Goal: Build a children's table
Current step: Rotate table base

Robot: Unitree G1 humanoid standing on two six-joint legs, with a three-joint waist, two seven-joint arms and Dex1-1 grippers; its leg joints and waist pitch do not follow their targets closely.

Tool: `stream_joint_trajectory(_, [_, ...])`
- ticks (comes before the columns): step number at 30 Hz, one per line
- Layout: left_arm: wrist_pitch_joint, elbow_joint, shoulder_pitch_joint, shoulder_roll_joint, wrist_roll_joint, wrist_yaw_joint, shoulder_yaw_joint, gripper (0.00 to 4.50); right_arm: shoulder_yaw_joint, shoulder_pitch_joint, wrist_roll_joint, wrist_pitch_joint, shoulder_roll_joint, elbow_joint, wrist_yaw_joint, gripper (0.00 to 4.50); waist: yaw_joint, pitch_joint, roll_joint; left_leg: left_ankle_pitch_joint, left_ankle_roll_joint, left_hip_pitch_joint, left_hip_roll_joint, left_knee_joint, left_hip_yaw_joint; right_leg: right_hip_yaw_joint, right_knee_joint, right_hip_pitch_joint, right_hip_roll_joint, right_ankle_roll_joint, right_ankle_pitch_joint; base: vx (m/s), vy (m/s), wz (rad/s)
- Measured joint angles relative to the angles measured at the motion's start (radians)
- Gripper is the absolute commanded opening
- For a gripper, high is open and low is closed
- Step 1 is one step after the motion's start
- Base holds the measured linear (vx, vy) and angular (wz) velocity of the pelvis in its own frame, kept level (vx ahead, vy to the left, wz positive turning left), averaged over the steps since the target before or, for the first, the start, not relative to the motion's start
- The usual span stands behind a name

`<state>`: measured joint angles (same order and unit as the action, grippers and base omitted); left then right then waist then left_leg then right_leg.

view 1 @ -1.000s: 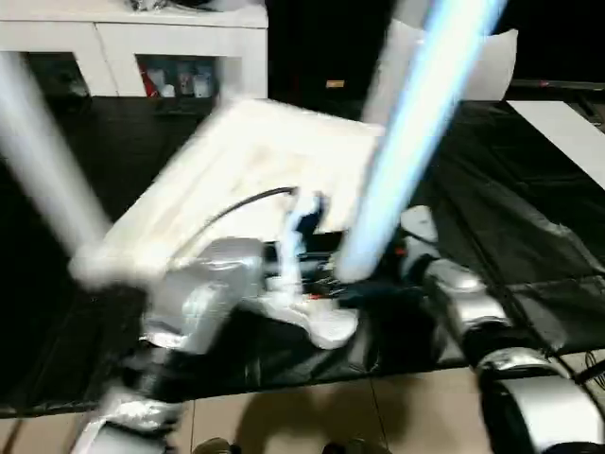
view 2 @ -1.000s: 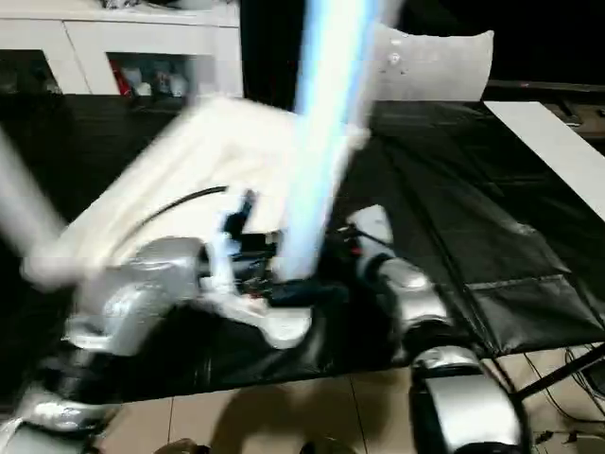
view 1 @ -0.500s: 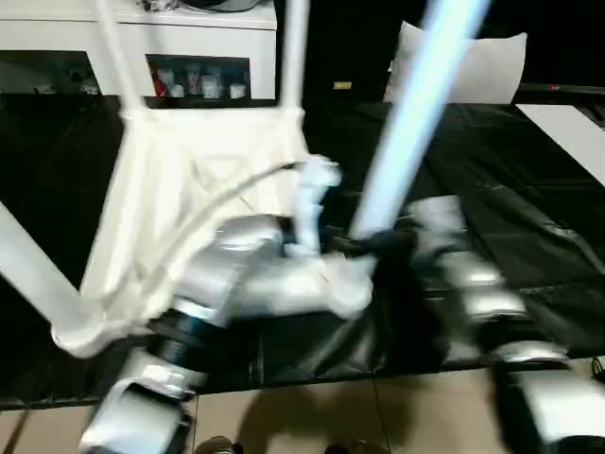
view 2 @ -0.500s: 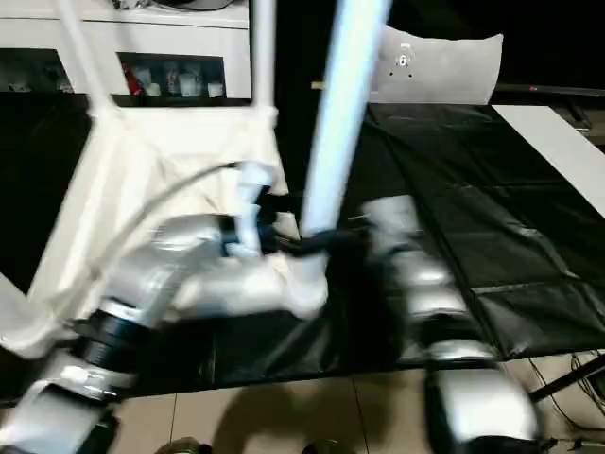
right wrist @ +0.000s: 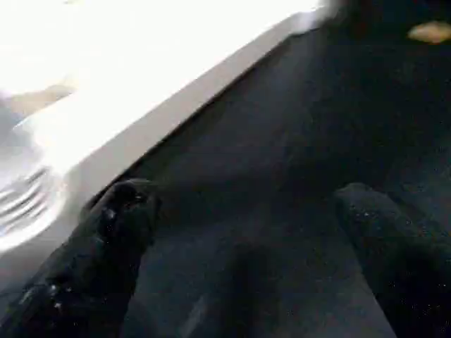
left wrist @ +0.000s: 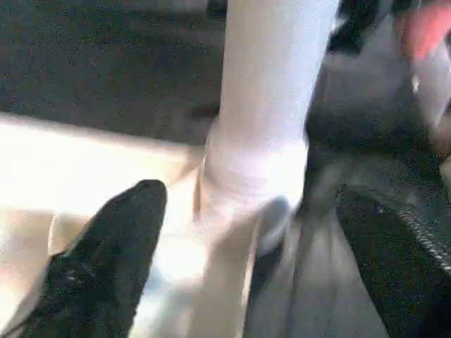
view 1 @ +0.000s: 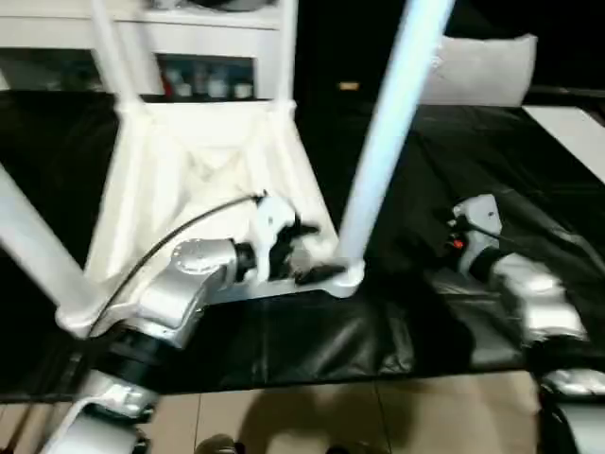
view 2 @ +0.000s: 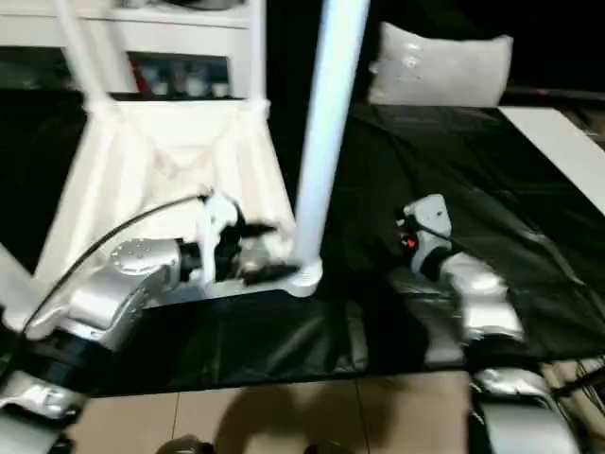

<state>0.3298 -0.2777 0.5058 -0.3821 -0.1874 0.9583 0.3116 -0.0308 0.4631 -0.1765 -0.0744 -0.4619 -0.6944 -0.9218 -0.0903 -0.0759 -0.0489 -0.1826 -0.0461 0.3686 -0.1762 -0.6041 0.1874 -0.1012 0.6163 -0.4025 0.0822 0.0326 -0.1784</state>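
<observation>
The children's table lies upside down on the black-covered work table, its ribbed underside facing up. Its white legs stand upward: the near-right leg, the near-left leg and two far legs. My left gripper is at the foot of the near-right leg. In the left wrist view its black fingers stand apart on either side of the leg's socket. My right gripper is open over bare black cloth, to the right of that leg, with nothing between its fingers.
A white shelf unit stands behind the work table. A white cushion-like bag lies at the back right, and a white board at the right edge. The work table's front edge meets tiled floor. A black cable loops over my left forearm.
The upturned table has swung from skewed to square with me. My right arm has drawn away from the near-right leg to the right. My left gripper stays at that leg's foot.
</observation>
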Motion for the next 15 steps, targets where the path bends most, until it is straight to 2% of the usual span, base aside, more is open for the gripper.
stream_joint_trajectory(2, [0.001, -0.023, -0.001, -0.021, 0.013, 0.022, 0.006, 3.77, 0.005, -0.031, -0.027, 0.044, -0.028, 0.065, -0.078, 4.50, -0.002, 0.000, 0.000, 0.000, 0.000, 0.000, 0.000, 0.000, 0.000, 0.000, -0.001, 0.000, 0.000, 0.000, 0.000, 0.000, 0.000, 0.00])
stream_joint_trajectory(6, [0.023, -0.025, 0.000, -0.042, 0.017, 0.066, 0.026, 3.56, 0.007, -0.058, -0.069, 0.111, -0.075, 0.178, -0.181, 4.50, -0.001, 0.000, 0.000, 0.000, 0.000, -0.001, 0.000, 0.000, 0.000, 0.000, -0.001, 0.001, 0.000, 0.000, 0.000, 0.000, 0.000, 0.00])
stream_joint_trajectory(8, [0.044, -0.023, 0.000, -0.044, 0.017, 0.077, 0.032, 3.30, 0.014, -0.072, -0.087, 0.140, -0.096, 0.221, -0.216, 4.50, -0.002, 0.000, 0.000, 0.000, 0.000, -0.001, 0.000, 0.001, 0.000, 0.000, -0.001, 0.001, 0.000, 0.000, 0.000, 0.000, 0.000, 0.00])
stream_joint_trajectory(10, [0.058, -0.023, 0.001, -0.045, 0.018, 0.078, 0.035, 3.19, 0.022, -0.077, -0.094, 0.158, -0.103, 0.239, -0.231, 4.50, -0.001, 0.000, 0.000, 0.000, 0.000, -0.001, 0.000, 0.001, 0.000, 0.000, -0.001, 0.001, 0.000, 0.000, 0.000, 0.000, 0.000, 0.00])
stream_joint_trajectory(12, [0.062, -0.030, 0.004, -0.039, 0.027, 0.075, 0.038, 2.85, 0.030, -0.079, -0.096, 0.176, -0.104, 0.261, -0.241, 4.50, 0.000, 0.000, 0.000, 0.000, 0.000, -0.001, 0.000, 0.001, 0.000, 0.000, -0.001, 0.001, 0.000, -0.001, 0.000, 0.000, 0.000, 0.00])
stream_joint_trajectory(15, [0.051, -0.055, 0.010, -0.019, 0.030, 0.073, 0.038, 2.77, 0.037, -0.080, -0.101, 0.202, -0.101, 0.301, -0.243, 4.50, -0.001, 0.000, 0.000, 0.000, 0.000, -0.001, 0.000, 0.001, 0.000, 0.000, -0.001, 0.001, 0.000, -0.001, 0.000, 0.000, 0.000, 0.00])
